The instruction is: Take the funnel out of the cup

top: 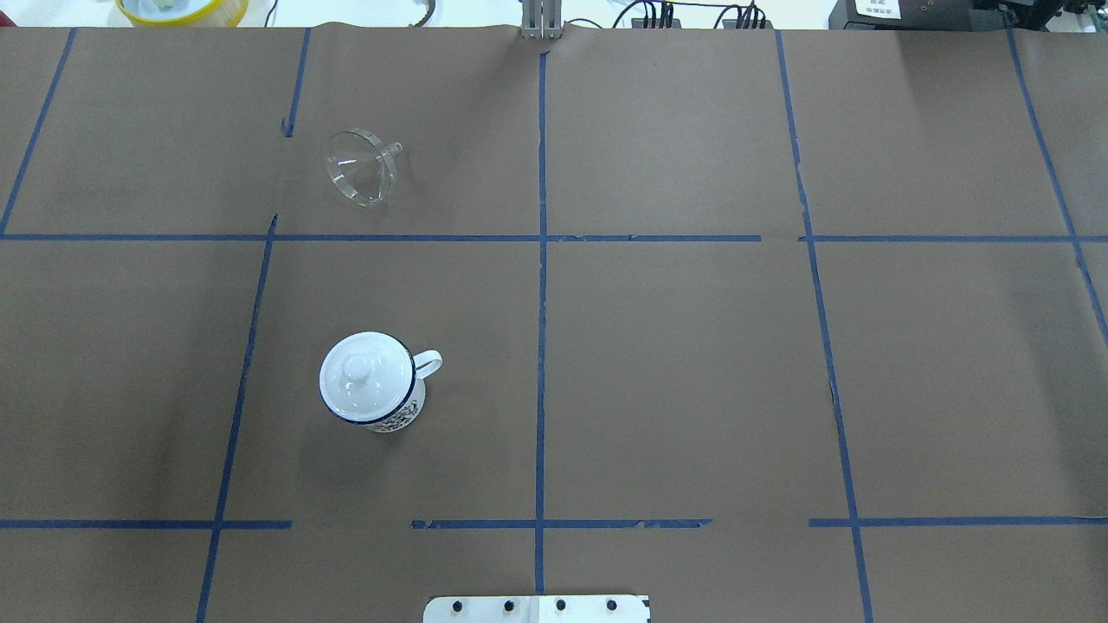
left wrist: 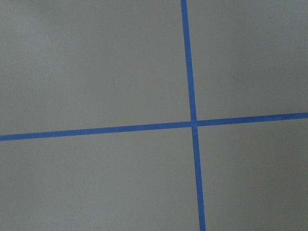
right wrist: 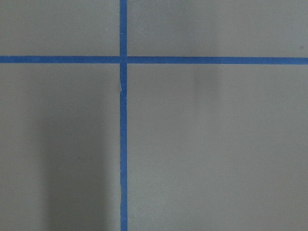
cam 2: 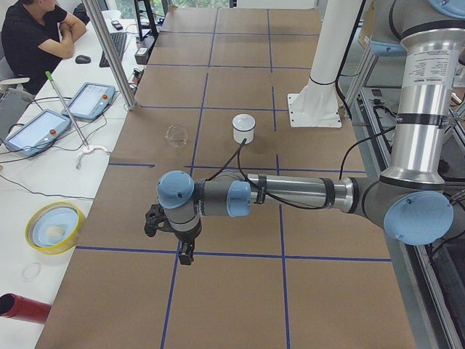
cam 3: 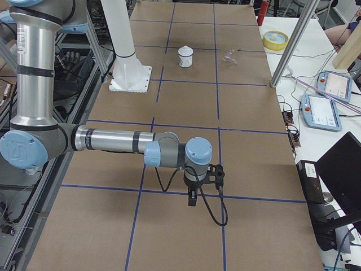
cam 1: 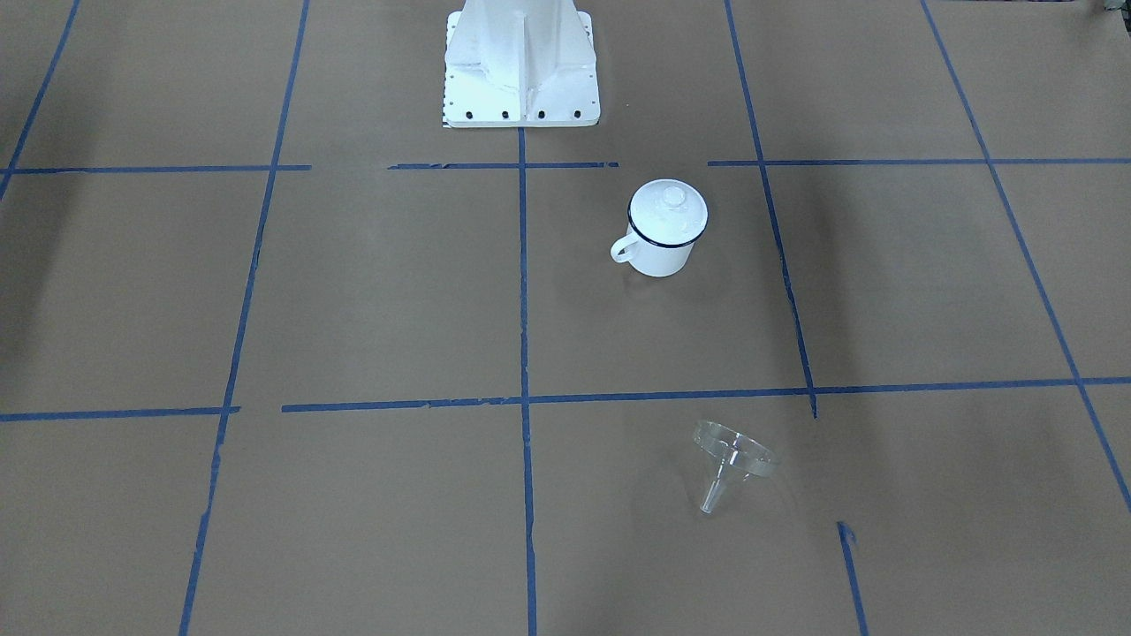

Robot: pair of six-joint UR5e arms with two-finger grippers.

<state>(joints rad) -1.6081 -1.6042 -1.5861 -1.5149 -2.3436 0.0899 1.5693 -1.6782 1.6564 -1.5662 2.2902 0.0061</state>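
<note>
The clear funnel (cam 1: 733, 458) lies on its side on the brown paper, apart from the cup, and shows in the overhead view (top: 359, 167) too. The white cup (cam 1: 658, 256) with a dark blue rim stands upright (top: 396, 420), and a white knobbed lid (cam 1: 669, 210) sits on it. My left gripper (cam 2: 187, 254) hangs over the table far from both; it shows only in the exterior left view, and it is open. My right gripper (cam 3: 193, 199) shows only in the exterior right view, and it is open too. Both wrist views show only paper and blue tape.
The robot's white pedestal (cam 1: 521, 62) stands behind the cup. Blue tape lines (top: 541, 260) grid the paper. A side desk holds tablets (cam 2: 43, 127), a yellow bowl (cam 2: 54, 227) and a red bottle (cam 2: 22, 307). A person (cam 2: 33, 36) sits there.
</note>
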